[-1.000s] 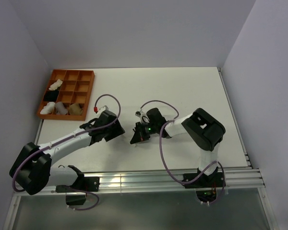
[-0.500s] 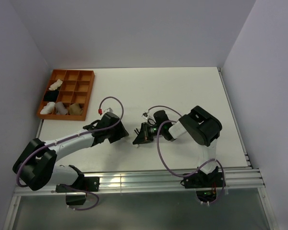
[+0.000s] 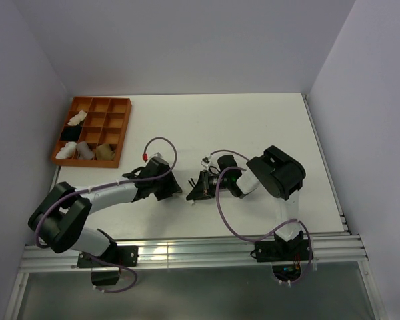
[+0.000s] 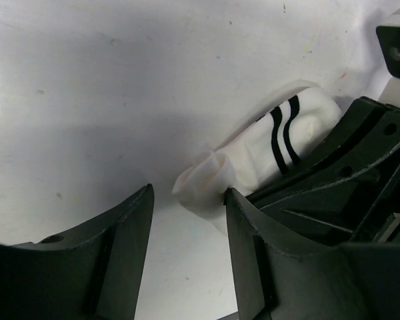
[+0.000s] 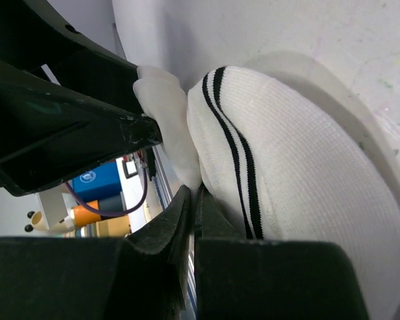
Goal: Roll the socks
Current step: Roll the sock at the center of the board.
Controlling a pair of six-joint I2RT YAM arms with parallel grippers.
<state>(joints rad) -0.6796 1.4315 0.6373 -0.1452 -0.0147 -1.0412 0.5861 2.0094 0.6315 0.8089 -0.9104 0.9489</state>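
A short white sock with two dark stripes [image 4: 280, 143] lies partly rolled on the white table between both grippers; it fills the right wrist view [image 5: 300, 167]. My right gripper [image 5: 192, 193] is shut on a fold at the sock's edge, and it also shows in the top view [image 3: 197, 189]. My left gripper [image 4: 188, 200] is open. Its right finger [image 4: 253, 247] touches the sock's loose end and its left finger stands apart on bare table. In the top view the left gripper [image 3: 173, 188] faces the right one. A grey bundle [image 3: 85, 151] and a tan bundle [image 3: 105, 153] lie in the tray.
An orange compartment tray [image 3: 123, 127] stands at the far left of the table, holding white bundles and a black one besides. The metal rail [image 3: 187, 250] runs along the near edge. Cables loop above both wrists.
My left arm has reached to the right until its gripper meets the sock. My right gripper has stayed low on the table holding the sock, shifting slightly.
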